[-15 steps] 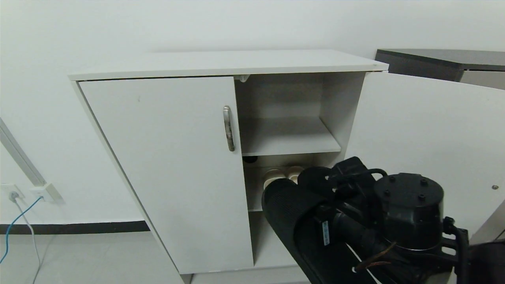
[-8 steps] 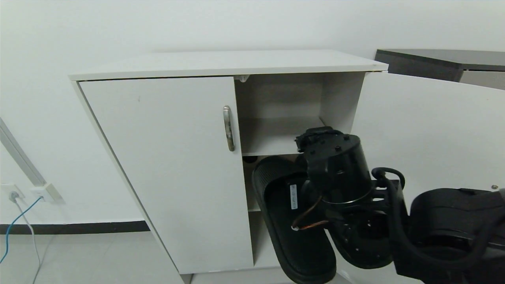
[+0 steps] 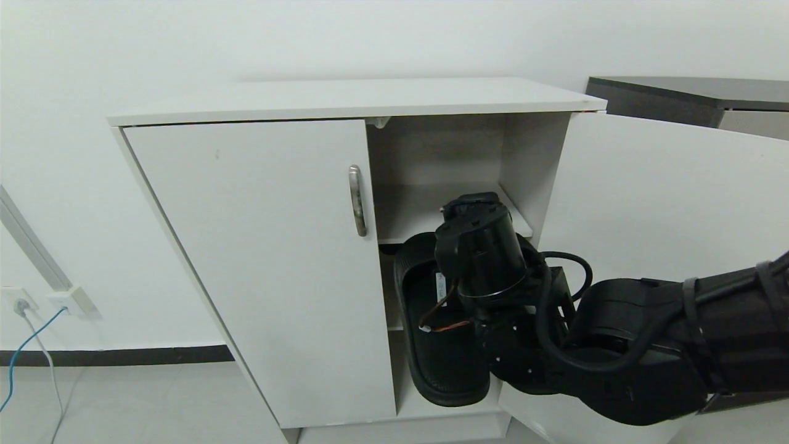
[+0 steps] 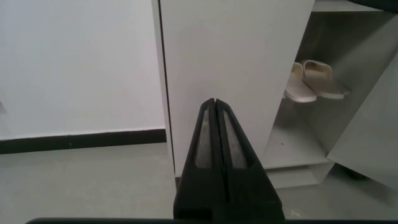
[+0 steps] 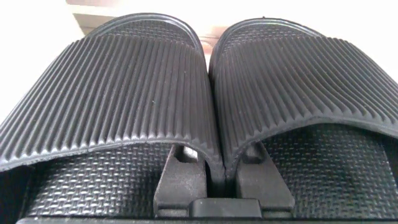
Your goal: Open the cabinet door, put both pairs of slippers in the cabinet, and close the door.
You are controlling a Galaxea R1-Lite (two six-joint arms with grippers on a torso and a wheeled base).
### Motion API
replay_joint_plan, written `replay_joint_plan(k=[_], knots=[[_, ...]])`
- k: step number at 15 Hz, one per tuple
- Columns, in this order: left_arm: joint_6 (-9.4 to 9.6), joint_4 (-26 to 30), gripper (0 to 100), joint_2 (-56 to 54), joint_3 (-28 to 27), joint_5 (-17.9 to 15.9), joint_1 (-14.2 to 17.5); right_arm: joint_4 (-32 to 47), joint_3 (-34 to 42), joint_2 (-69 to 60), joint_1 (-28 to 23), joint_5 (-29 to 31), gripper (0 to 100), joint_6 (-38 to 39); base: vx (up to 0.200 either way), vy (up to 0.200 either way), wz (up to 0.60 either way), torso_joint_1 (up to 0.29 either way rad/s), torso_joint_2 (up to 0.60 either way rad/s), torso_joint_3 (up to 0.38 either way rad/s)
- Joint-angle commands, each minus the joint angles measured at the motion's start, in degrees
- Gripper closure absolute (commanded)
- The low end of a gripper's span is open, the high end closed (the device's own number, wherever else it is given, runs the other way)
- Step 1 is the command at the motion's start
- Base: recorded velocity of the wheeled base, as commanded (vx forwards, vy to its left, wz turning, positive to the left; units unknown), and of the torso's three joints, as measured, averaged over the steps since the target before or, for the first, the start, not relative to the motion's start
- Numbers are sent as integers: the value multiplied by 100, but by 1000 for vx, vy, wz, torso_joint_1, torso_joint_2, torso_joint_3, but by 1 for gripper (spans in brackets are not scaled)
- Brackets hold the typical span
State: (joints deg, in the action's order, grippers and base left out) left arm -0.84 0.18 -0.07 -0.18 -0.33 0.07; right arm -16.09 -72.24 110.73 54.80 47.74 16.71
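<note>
White wall, white cabinet [image 3: 345, 98], right door [image 3: 666, 203] swung open. Pale slippers [image 4: 314, 81] already rest inside. The right gripper [image 5: 216, 177] clamps the black slippers [image 3: 441, 357] at the opening. The left gripper [image 4: 214, 124] is closed and empty. Placing this pair and closing the door remain.

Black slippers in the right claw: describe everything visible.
The black slippers are a rubbery-looking matched pair: ribbed straps side by side over textured footbeds. The right claw is shut on their adjoining inner edges. They are held roughly level at the open right side of the cabinet, toes pointing in, heels pointing out.
</note>
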Motion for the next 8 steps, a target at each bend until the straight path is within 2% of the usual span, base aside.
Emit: replay_joint_plan(k=[1, 8], knots=[[-4, -1, 100, 7, 1, -2, 1, 1, -62, 19, -66, 16, 100, -1, 200, 0, 0, -2, 7, 2], [5, -1, 100, 7, 1, -2, 1, 1, -62, 19, -74, 16, 100, -1, 200, 0, 0, -1, 2, 2]])
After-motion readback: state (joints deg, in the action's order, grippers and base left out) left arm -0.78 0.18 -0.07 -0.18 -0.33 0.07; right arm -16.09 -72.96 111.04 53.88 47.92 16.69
